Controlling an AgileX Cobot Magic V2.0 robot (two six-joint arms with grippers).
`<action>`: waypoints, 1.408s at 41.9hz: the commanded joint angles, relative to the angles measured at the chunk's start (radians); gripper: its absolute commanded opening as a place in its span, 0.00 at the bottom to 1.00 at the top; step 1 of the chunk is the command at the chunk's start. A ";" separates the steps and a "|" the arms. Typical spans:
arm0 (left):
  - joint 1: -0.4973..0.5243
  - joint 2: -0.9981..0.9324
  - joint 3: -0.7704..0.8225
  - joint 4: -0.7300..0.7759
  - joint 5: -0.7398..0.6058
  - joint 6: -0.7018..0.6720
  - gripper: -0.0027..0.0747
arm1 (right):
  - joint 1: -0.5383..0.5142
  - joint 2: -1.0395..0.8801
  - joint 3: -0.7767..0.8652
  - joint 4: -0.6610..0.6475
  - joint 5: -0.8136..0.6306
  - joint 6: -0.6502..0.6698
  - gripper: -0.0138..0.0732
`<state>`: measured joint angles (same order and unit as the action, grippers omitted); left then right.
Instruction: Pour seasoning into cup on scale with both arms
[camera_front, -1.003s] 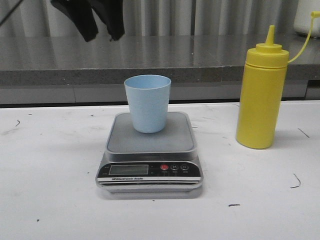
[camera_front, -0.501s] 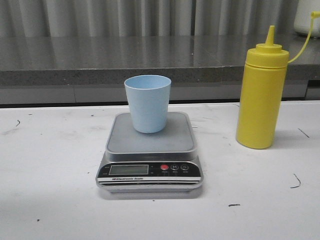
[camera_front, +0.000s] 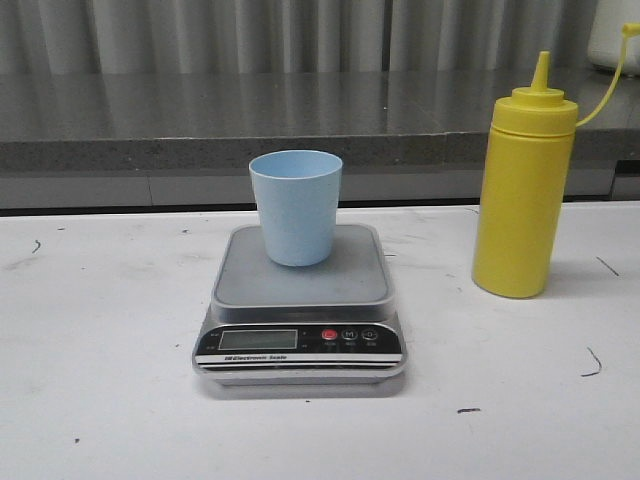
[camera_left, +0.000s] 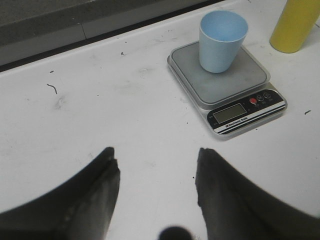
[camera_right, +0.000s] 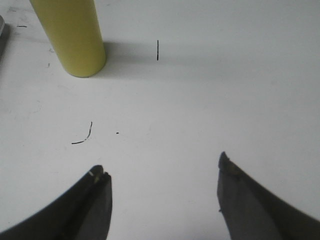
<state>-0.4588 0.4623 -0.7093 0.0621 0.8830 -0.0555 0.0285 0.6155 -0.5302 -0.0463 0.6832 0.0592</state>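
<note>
My left gripper (camera_left: 156, 172) hangs above bare white table with its two dark fingers spread wide and nothing between them. My right gripper (camera_right: 162, 192) is the same: fingers parted, empty, over plain tabletop. Neither arm shows in the front view, so both sit back on the near side of the scene, clear of the objects.

Out from my left claw, farther off and toward the right, sits the scale (camera_left: 227, 82). It is flat and silver-grey, with its display and one red and two dark buttons along the near edge, facing me. The light blue cup (camera_front: 295, 205) stands upright on the far half of the steel platform, mouth open upward. I judge it is placed there so that whatever lands inside gets weighed, and so the readout stays uncovered.

Out from my right claw, the yellow seasoning bottle (camera_front: 523, 190) stands upright on the table (camera_front: 100, 400), well to the right of the scale and not touching it. Its pointed nozzle aims straight up, and a thin strap arcs off to the right from the cap. It stands on my right arm's side, so I judge that arm is meant to grasp it, while the left could steady the cup.

Nothing is gripped and no pouring has begun; the cup's inside looks empty.
</note>
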 joint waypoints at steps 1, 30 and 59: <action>0.001 -0.053 0.005 -0.008 -0.068 -0.004 0.49 | 0.000 0.005 -0.034 -0.003 -0.057 -0.010 0.71; 0.001 -0.094 0.023 -0.012 -0.068 -0.004 0.49 | 0.000 0.005 -0.034 -0.003 -0.057 -0.010 0.71; 0.001 -0.094 0.023 -0.012 -0.068 -0.004 0.49 | 0.000 0.005 -0.034 0.003 -0.089 -0.010 0.71</action>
<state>-0.4588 0.3610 -0.6610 0.0565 0.8869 -0.0555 0.0285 0.6155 -0.5302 -0.0442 0.6704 0.0592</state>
